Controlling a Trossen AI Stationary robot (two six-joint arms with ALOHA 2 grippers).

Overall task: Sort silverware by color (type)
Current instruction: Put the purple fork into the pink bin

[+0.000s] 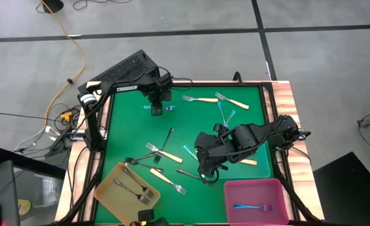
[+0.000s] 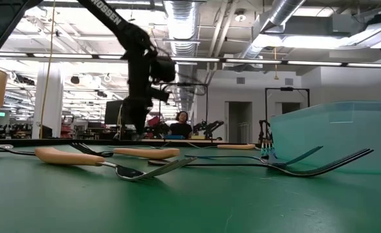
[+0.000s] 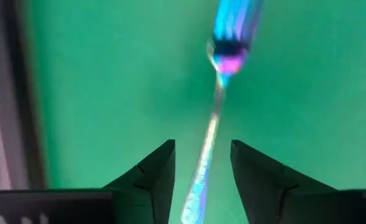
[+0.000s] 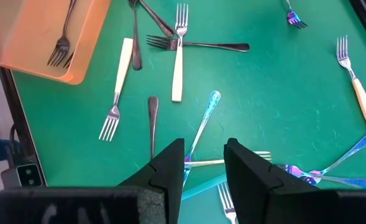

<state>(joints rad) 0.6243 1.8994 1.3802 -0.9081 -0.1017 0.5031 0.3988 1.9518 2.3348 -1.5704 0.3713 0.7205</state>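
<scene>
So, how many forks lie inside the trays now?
3. One dark-grey fork and a second dark-grey fork lie in the yellow tray; one iridescent fork lies in the pink tray. The right arm may hide more.

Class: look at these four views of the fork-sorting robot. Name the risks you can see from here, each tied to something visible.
1. The left hand straddles a blue fork's thin handle with its fingers not yet touching it; closing off-centre could let it slip or twist away.
2. Below the right hand, blue and cream forks cross, so one pick may drag a neighbour.
3. By the yellow tray, overlapping forks could snag.
</scene>
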